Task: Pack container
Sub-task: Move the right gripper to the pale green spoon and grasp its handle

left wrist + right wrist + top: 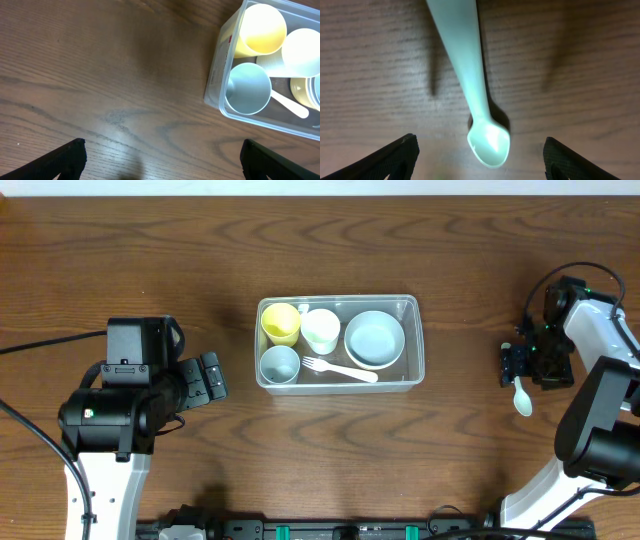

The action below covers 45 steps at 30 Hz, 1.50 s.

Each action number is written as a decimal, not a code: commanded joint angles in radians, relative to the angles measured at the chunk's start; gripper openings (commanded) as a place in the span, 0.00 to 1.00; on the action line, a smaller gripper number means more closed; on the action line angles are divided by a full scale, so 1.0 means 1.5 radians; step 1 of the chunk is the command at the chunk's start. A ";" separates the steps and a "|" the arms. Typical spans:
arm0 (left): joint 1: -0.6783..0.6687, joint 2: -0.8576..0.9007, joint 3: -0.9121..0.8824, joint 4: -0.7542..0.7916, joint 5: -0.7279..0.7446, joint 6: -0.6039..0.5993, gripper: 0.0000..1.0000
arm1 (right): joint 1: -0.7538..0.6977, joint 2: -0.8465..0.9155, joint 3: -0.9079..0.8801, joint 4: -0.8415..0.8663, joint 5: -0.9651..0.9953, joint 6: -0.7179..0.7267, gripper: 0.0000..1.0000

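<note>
The container [416, 355] stands mouth up between my two hands, nearer my left hand [162, 160] than my right, its long axis running from one hand toward the other. It already holds a yellow cup [281, 323], white cup [321, 330], blue cup [280, 364], pale-blue bowl [375, 338] and fork [340, 369]. I judge only the spoon [470, 75] is left, lying on the bench [150, 250], bowl end between my right hand's [480, 155] wide-spread fingers [402, 155], ungripped. My left hand gapes wide, holding nothing.
</note>
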 commanded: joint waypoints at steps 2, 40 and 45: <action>0.003 -0.001 -0.002 -0.002 -0.008 -0.001 0.98 | -0.001 0.009 -0.020 0.024 -0.005 -0.009 0.81; 0.003 -0.001 -0.002 -0.010 -0.008 -0.001 0.98 | -0.001 0.009 -0.087 0.138 -0.076 0.004 0.22; 0.003 -0.001 -0.002 -0.009 -0.008 -0.001 0.98 | -0.001 0.009 -0.087 0.144 -0.075 0.011 0.17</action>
